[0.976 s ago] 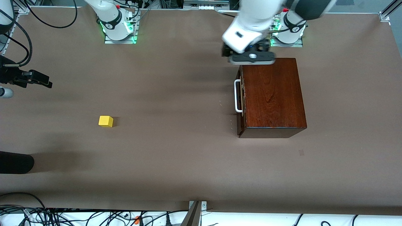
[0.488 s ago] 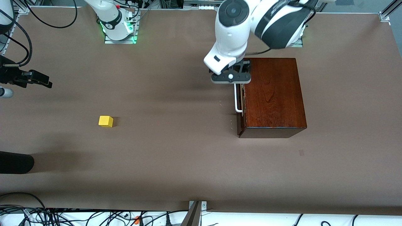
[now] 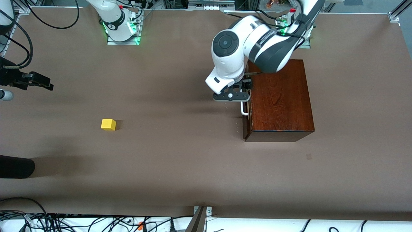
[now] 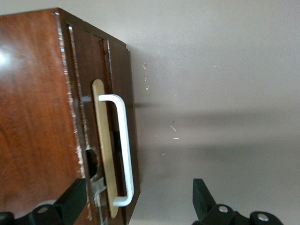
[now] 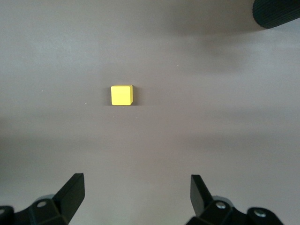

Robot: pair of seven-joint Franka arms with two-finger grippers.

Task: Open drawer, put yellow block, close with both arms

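The reddish-brown wooden box (image 3: 280, 100) stands toward the left arm's end of the table, its drawer (image 3: 247, 127) shut. My left gripper (image 3: 235, 98) hangs open beside the drawer front, over the white bar handle (image 3: 244, 111). In the left wrist view one end of the handle (image 4: 123, 154) lies between the open gripper's (image 4: 138, 201) fingers, untouched. The yellow block (image 3: 108, 124) sits alone toward the right arm's end. My right gripper (image 3: 43, 82) waits open, high over that end of the table. The right wrist view shows the block (image 5: 122, 95) ahead of the open gripper (image 5: 136, 197).
A black rounded object (image 3: 16, 167) pokes in at the table edge at the right arm's end, nearer the front camera than the block. Cables (image 3: 64, 222) run along the edge nearest the front camera. Bare brown table (image 3: 180, 129) lies between block and box.
The left arm has swung down along the drawer front, from the box's end by the bases to over the handle. The right arm, the block and the box have not moved.
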